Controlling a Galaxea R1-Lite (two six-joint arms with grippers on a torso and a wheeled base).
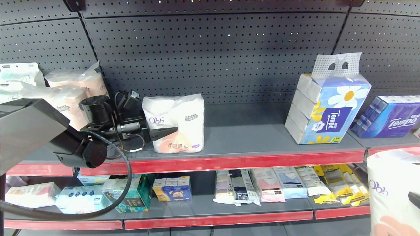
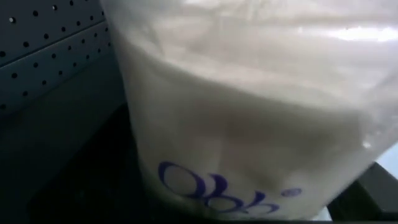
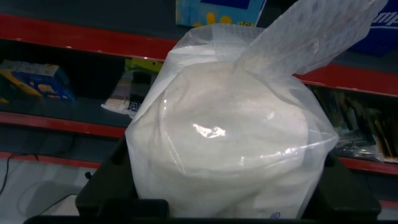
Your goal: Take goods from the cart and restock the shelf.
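A white toilet roll pack stands upright on the grey upper shelf, left of centre. My left gripper is open around it, with one dark finger lying across its front face and the other hidden behind it. The same pack sits very close in the left wrist view. A second white toilet roll pack hangs at the lower right, below the upper shelf's level and in front of the lower shelf. My right gripper is shut on this pack, whose plastic handle flap sticks up.
A blue flowered tissue pack and a purple tissue pack stand at the upper shelf's right. Pale roll packs crowd its left end. The lower shelf holds several small packs. A pegboard wall backs the shelves.
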